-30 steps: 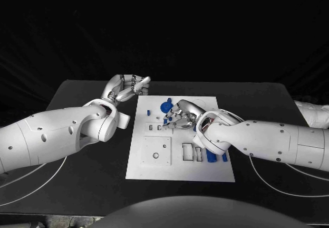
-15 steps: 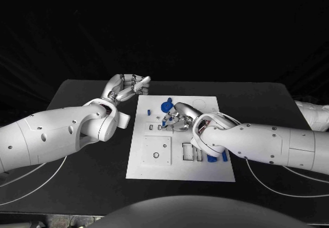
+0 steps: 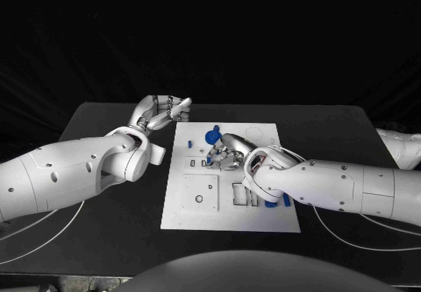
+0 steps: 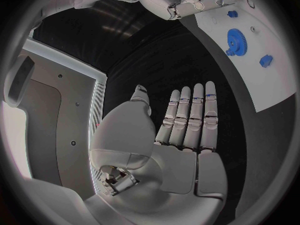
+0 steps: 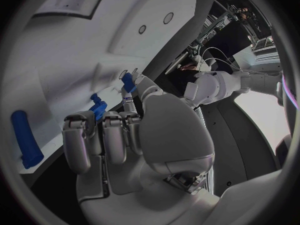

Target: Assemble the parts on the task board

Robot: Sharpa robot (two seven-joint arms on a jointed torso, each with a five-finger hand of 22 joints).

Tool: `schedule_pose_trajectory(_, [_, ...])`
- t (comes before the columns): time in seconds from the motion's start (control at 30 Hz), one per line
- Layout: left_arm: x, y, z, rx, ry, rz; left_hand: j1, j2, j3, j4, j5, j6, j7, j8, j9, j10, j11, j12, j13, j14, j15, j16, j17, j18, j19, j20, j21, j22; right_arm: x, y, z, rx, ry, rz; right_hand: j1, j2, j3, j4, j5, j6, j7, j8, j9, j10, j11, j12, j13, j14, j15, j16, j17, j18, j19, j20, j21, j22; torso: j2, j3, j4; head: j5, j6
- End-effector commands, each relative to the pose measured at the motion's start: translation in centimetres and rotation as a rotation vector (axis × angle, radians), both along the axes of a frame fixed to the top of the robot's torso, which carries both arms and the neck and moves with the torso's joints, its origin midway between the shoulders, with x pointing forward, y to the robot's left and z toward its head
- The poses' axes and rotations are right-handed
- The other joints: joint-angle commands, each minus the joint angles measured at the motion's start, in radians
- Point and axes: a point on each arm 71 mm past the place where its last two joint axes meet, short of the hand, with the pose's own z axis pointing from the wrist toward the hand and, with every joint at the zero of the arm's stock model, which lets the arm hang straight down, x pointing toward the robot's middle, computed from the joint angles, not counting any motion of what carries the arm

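Note:
The white task board (image 3: pixel 200 216) lies in the middle of the black table. My right hand (image 3: pixel 226 153) hovers low over the board's left middle, fingers curled, beside the small slots (image 3: pixel 193 163). Thumb and a finger pinch a small blue part (image 5: pixel 128 81) at the board's surface. A blue gear (image 3: pixel 213 135) stands just beyond that hand, also seen as the blue gear (image 4: pixel 237 40). A small blue peg (image 3: pixel 188 144) stands near the board's left edge. My left hand (image 3: pixel 163 112) floats off the board's far left corner with straight fingers (image 4: pixel 190 115) and an empty palm.
Several blue parts (image 3: pixel 274 202) lie on the board under my right forearm, next to rectangular recesses (image 3: pixel 240 193). A blue bar (image 5: pixel 25 137) lies on the board behind my right hand. A square plate with a hole (image 3: pixel 200 193) takes up the board's near left.
My right hand has crept a little to the left and nearer, towards the small slots. The left hand has stayed where it was.

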Motion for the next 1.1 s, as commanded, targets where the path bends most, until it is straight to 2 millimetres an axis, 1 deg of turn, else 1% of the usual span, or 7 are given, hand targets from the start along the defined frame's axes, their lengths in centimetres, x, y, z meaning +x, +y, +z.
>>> schedule_pose_trajectory(0.03, [-0.06,-0.19,0.12,-0.005,-0.008,-0.017,-0.001,0.012,-0.006,0.001,0.006,0.007,-0.003,-0.007,0.001,0.009,0.000,-0.005,0.002,-0.004,0.000,-0.006,0.001,0.012,-0.006,0.001,-0.005,-0.001,0.04,0.09,-0.05,-0.026,-0.021,0.009,0.006,0.010,0.001,-0.005,0.005,0.029,-0.024,0.002,0.011,0.107,0.008,0.003,0.263,0.102,0.007,0.004,0.263,-0.014,0.105,0.006,0.004,0.263,0.000,0.0005,-0.0004,0.001,0.000])
schedule_pose_trajectory(0.17, [-0.06,-0.17,0.12,-0.005,-0.008,-0.017,-0.001,0.012,-0.006,0.001,0.006,0.007,-0.003,-0.007,0.001,0.009,0.000,-0.005,0.002,-0.004,0.000,-0.006,0.001,0.012,-0.006,0.001,-0.005,-0.001,0.16,0.12,-0.11,-0.030,-0.023,0.008,0.006,0.010,0.001,-0.005,0.005,0.029,-0.024,0.002,0.011,0.107,0.008,0.003,0.263,0.102,0.007,0.004,0.263,-0.014,0.105,0.006,0.004,0.263,0.000,0.0002,-0.0019,0.000,0.000])
schedule_pose_trajectory(0.27, [-0.06,-0.17,0.12,-0.005,-0.007,-0.017,-0.001,0.012,-0.006,0.001,0.006,0.007,-0.003,-0.007,0.001,0.009,0.000,-0.005,0.002,-0.004,0.000,-0.006,0.001,0.012,-0.006,0.001,-0.005,-0.001,0.26,0.13,-0.20,-0.034,-0.023,0.006,0.006,0.010,0.001,-0.006,0.005,0.028,-0.023,0.001,0.011,0.107,0.008,0.003,0.263,0.102,0.007,0.004,0.263,-0.014,0.105,0.006,0.004,0.263,0.000,-0.0008,-0.0022,-0.001,0.000])
schedule_pose_trajectory(0.47, [-0.06,-0.24,0.12,-0.006,-0.008,-0.018,-0.001,0.012,-0.006,0.001,0.006,0.007,-0.003,-0.007,0.001,0.009,0.000,-0.005,0.002,-0.004,0.000,-0.006,0.001,0.012,-0.006,0.001,-0.005,-0.001,0.41,0.11,-0.38,-0.041,-0.019,0.005,0.006,0.010,0.001,-0.006,0.006,0.028,-0.023,0.001,0.011,0.107,0.009,0.003,0.263,0.102,0.007,0.004,0.263,-0.014,0.105,0.006,0.004,0.263,0.001,-0.0004,-0.0001,-0.002,0.000])
schedule_pose_trajectory(0.9, [-0.11,-0.14,0.14,-0.005,-0.007,-0.016,-0.001,0.012,-0.006,0.001,0.006,0.007,-0.003,-0.007,0.001,0.009,0.000,-0.005,0.002,-0.004,0.000,-0.006,0.001,0.012,-0.006,0.001,-0.005,-0.001,0.48,0.17,-0.84,-0.050,-0.008,0.006,0.003,0.011,0.000,-0.005,0.006,0.025,-0.021,-0.002,0.010,0.107,0.010,0.003,0.263,0.102,0.008,0.004,0.263,-0.014,0.105,0.007,0.004,0.263,0.000,-0.0008,-0.0009,0.000,0.000])
schedule_pose_trajectory(1.0, [-0.10,-0.15,0.14,-0.005,-0.007,-0.016,0.000,0.013,-0.007,0.001,0.006,0.007,-0.003,-0.008,0.002,0.009,0.000,-0.005,0.002,-0.005,0.000,-0.006,0.001,0.012,-0.007,0.001,-0.005,-0.001,0.48,0.17,-0.92,-0.051,-0.005,0.006,0.002,0.011,0.000,-0.005,0.006,0.025,-0.020,-0.003,0.009,0.107,0.011,0.003,0.263,0.102,0.008,0.004,0.263,-0.014,0.105,0.007,0.004,0.263,-0.001,-0.0008,-0.0015,0.004,0.000])
schedule_pose_trajectory(1.1, [-0.10,-0.17,0.14,-0.005,-0.008,-0.016,0.001,0.014,-0.008,0.000,0.006,0.008,-0.003,-0.009,0.002,0.009,0.000,-0.005,0.002,-0.005,0.000,-0.006,0.002,0.012,-0.007,0.001,-0.005,-0.001,0.46,0.19,-0.95,-0.052,-0.003,0.007,0.002,0.011,0.000,-0.005,0.006,0.025,-0.020,-0.003,0.009,0.107,0.011,0.003,0.263,0.102,0.008,0.004,0.263,-0.014,0.105,0.007,0.004,0.263,0.000,-0.0003,-0.0009,0.001,0.000])
